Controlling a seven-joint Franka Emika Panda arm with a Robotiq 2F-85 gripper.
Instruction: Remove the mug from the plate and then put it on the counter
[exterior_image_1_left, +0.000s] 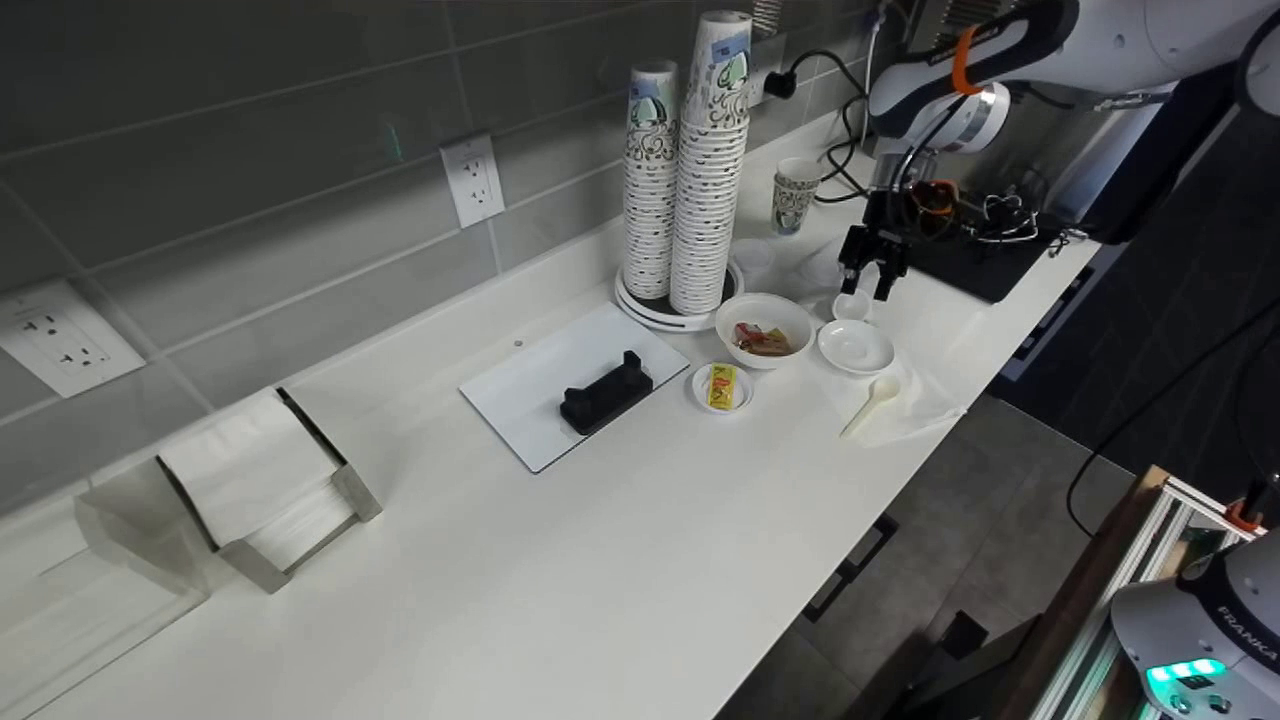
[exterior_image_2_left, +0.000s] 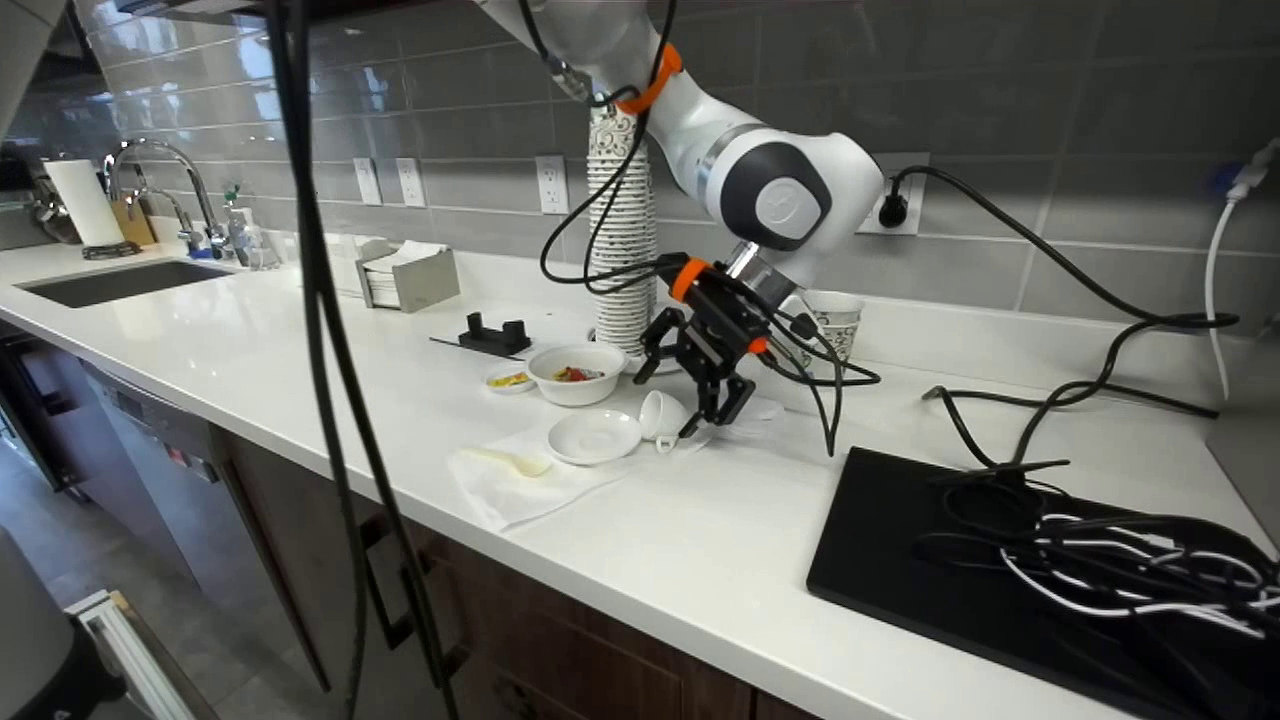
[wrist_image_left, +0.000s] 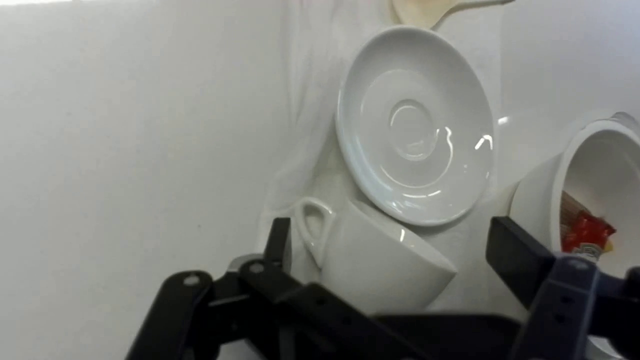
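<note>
Gripper fingers stand wide apart and hold nothing; the wrist view shows the mug in the gap between them. In both exterior views the tool points down close to it, though how far above I cannot tell.

The mug lies tipped on its side. Its handle is just beside one finger, while more room is left on the side of the finger toward the bowl, so it sits off-centre, nearer the handle-side finger. Its long axis leads away from the tool, mouth toward the plate, and slants to the line on which the fingers would close.

Farther out, the plate lies right beside that mouth; whether they touch is unclear. Both seem to lie on a white cloth, with counter beyond it, past the handle.

With the mug already off the plate and down on the counter, nothing more seems to remain to be done with it. I judge the next move is to draw the open gripper away, leaving the mug where it lies. Closing from here, the handle would likely be struck first, and the mug could roll toward the bowl.
</note>
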